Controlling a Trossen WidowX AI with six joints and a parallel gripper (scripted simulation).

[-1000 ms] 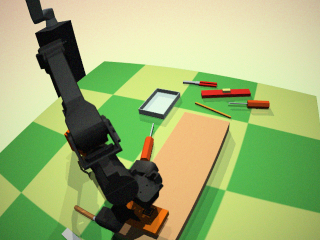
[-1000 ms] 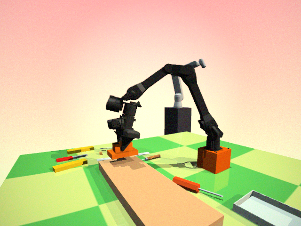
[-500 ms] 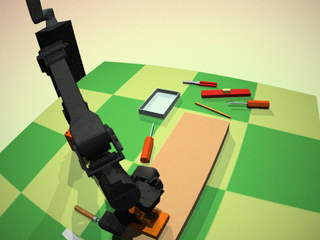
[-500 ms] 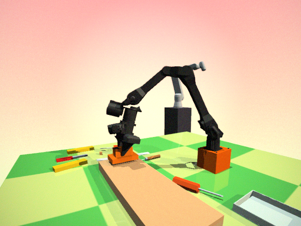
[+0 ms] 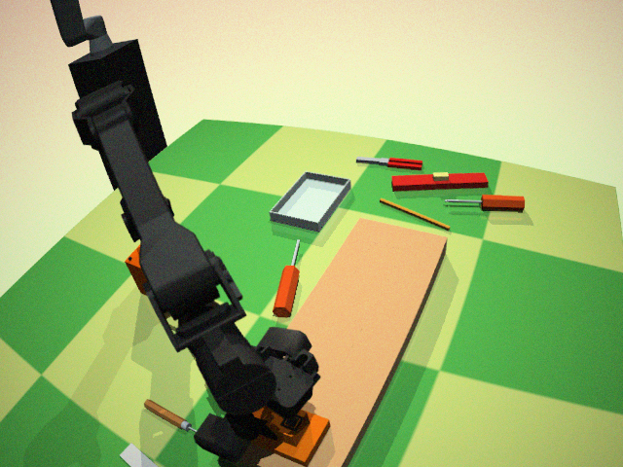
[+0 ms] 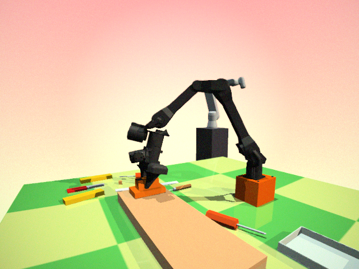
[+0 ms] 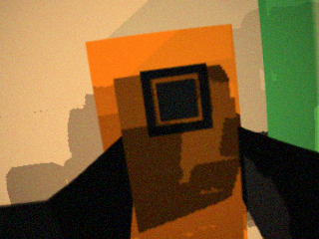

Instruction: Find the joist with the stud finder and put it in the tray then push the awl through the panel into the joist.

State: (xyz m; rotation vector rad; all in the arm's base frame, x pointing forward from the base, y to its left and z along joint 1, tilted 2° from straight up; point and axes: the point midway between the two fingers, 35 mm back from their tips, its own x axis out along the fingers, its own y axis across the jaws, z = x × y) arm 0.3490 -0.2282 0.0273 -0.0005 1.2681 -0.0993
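Observation:
The gripper (image 5: 266, 427) (image 6: 147, 182) (image 7: 183, 169) is shut on the orange stud finder (image 5: 307, 442) (image 6: 150, 191) (image 7: 159, 45), one finger on each side of its raised body. The stud finder is level, at or just above the panel; contact cannot be told. Its square display (image 7: 176, 100) is dark. The tan floor panel (image 5: 382, 291) (image 6: 185, 231) (image 7: 45, 60) extends from under it toward the tray end. The wooden-handled awl (image 5: 165, 414) (image 6: 184, 187) lies beside the panel, near the gripper. The grey tray (image 5: 294, 221) (image 6: 330, 242) is empty. No hole shows in the visible panel.
An orange screwdriver (image 5: 285, 291) (image 6: 221, 219) lies between panel and arm base. Pliers (image 5: 405, 162), a red level (image 5: 440, 181), a pencil (image 5: 415, 214) and another screwdriver (image 5: 502, 202) lie past the tray end. Yellow bars (image 6: 95, 177) (image 6: 83, 196) lie beyond the panel's other end.

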